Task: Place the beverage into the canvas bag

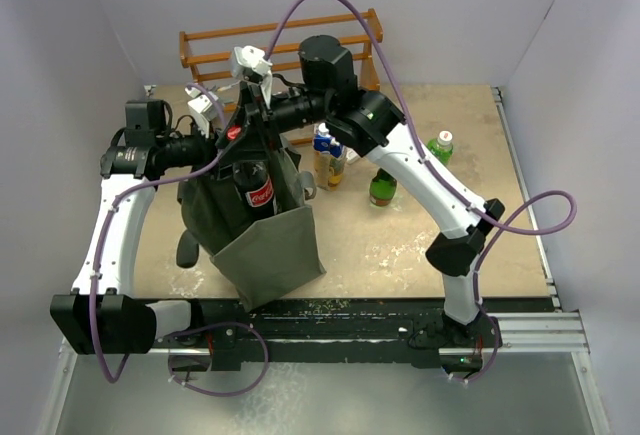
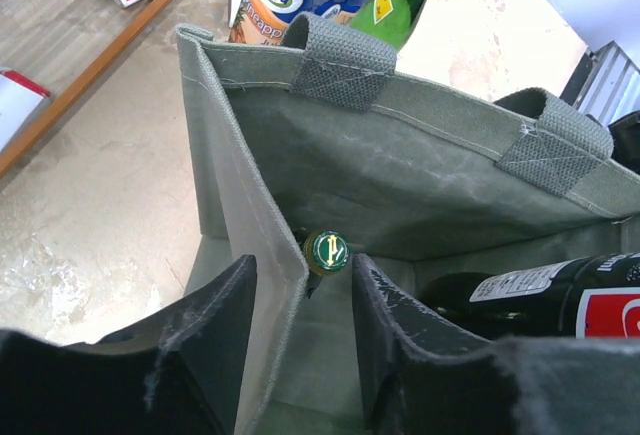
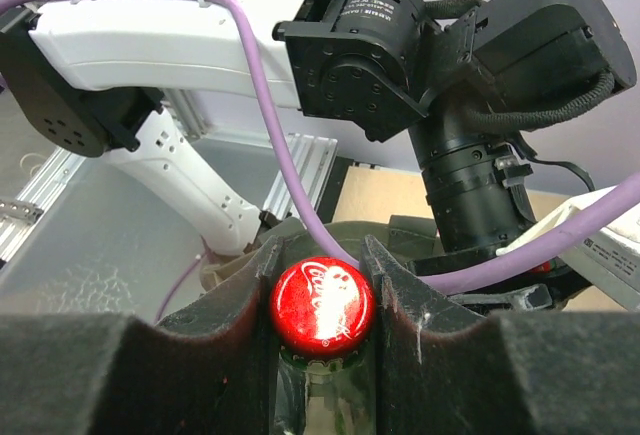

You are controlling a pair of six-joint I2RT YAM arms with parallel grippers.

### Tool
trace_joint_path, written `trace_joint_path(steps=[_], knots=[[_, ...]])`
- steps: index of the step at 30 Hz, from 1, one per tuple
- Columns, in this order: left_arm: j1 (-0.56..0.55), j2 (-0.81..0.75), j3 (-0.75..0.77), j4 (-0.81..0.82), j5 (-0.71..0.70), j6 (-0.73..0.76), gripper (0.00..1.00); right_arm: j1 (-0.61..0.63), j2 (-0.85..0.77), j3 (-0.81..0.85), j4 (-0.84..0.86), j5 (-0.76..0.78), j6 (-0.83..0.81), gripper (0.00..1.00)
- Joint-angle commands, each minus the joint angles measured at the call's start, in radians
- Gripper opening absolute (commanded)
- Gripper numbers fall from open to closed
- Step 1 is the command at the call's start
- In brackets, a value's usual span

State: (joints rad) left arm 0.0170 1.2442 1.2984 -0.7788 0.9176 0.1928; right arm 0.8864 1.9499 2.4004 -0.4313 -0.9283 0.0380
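- Plainly, the right claw (image 3: pixel 322 290) was pinching the cola bottle (image 1: pixel 258 191) at its neck, right under the red cap (image 3: pixel 322 307).
- Bottle hung from that claw, partly inside the bag (image 1: pixel 268 247), toward its 12 o'clock side in the top view.
- Left claw (image 2: pixel 302 285) stood spread, 1 bag wall in its gap.
- Glass, so likely heavy, hard and slick; the neck below the cap's lip looked the safest hold.
- Bag cloth looked soft, apt to sag.
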Motion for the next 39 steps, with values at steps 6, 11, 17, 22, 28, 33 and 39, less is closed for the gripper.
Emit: trace_joint_path(steps=[6,11,17,22,28,33,39], knots=[[-0.006,-0.056,0.046,0.058,0.003,0.009,0.63,0.003,-0.159,0.082,0.122,-0.045,-0.03,0.0],[-0.006,-0.049,0.071,0.064,-0.009,0.015,0.77,0.003,-0.19,0.106,0.088,-0.043,-0.045,0.0],[-0.006,-0.047,0.109,0.082,-0.059,0.007,0.8,0.002,-0.22,0.105,0.059,-0.033,-0.067,0.0],[-0.006,-0.055,0.165,0.035,-0.11,0.042,0.81,0.002,-0.215,0.093,0.057,-0.004,-0.083,0.0],[-0.004,-0.05,0.218,-0.073,-0.2,0.093,0.86,0.002,-0.178,0.09,0.076,0.002,-0.076,0.0],[0.049,-0.019,0.26,-0.239,-0.2,0.218,0.92,0.002,-0.14,0.094,0.101,0.0,-0.058,0.0],[0.138,0.013,0.255,-0.355,-0.156,0.386,0.94,0.002,-0.108,0.098,0.107,-0.004,-0.051,0.0]])
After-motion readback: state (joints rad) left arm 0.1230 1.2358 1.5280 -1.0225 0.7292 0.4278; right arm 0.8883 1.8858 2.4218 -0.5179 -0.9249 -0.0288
